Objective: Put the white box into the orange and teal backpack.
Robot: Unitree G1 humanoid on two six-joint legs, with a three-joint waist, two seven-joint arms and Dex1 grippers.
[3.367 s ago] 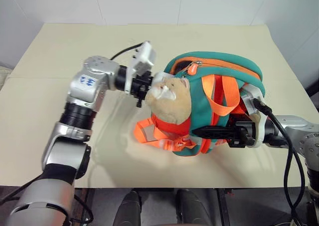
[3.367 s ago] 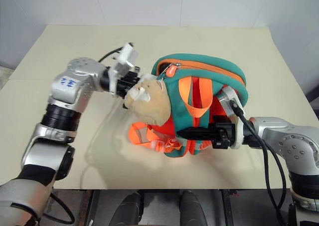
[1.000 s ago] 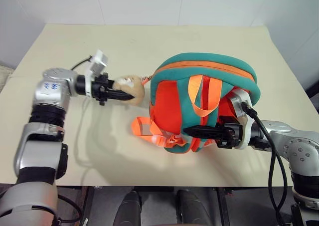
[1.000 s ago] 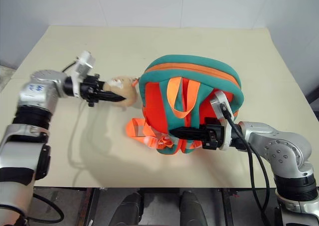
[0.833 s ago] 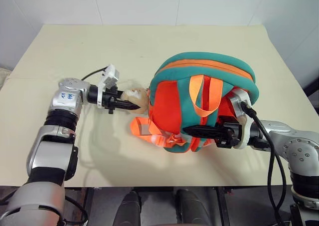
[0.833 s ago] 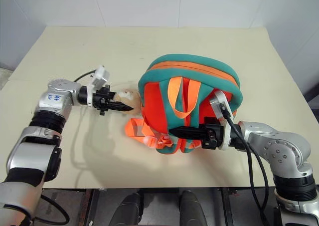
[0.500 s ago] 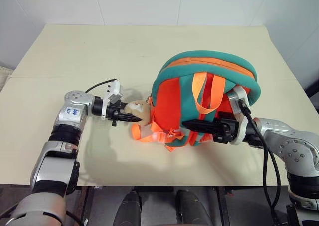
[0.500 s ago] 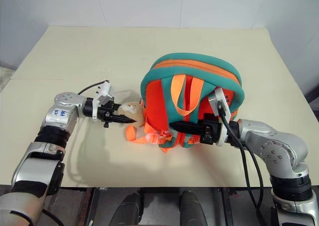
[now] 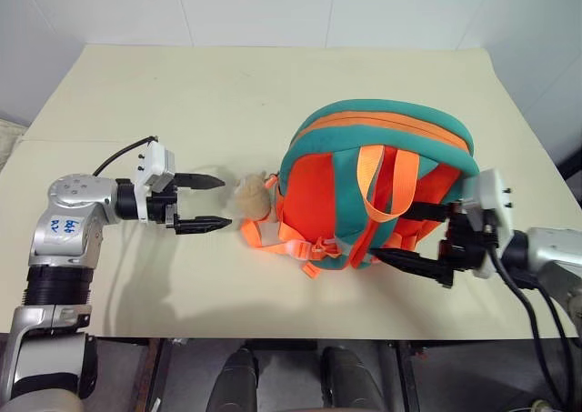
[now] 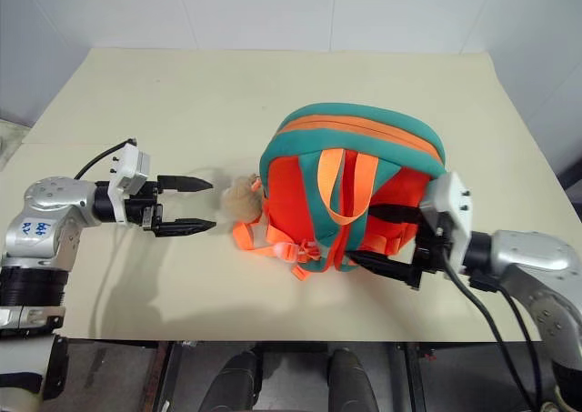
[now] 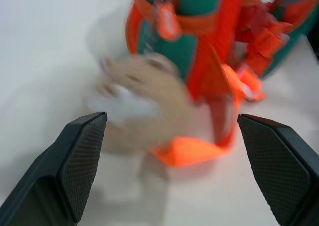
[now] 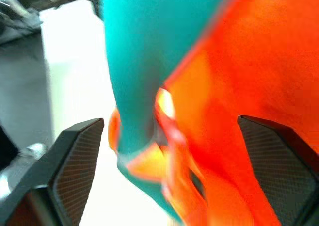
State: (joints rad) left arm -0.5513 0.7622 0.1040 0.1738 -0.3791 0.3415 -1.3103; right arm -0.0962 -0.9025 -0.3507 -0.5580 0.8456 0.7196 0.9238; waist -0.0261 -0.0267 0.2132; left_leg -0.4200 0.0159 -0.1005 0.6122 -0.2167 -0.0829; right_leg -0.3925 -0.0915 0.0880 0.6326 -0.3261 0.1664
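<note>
Standing on desk (image 9: pixel 273 94): orange and teal backpack (image 9: pixel 377 189), plush animal (image 9: pixel 250 198) at its left. Left pincer (image 9: pixel 202 203) gaping, empty, near plush; right pincer (image 9: pixel 414 239) spread, empty, by backpack's right side.

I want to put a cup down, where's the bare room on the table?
Bare tabletop runs along the far edge behind the orange and teal backpack. Crowded: the near middle, with the plush animal, loose straps and both grippers, left and right.
</note>
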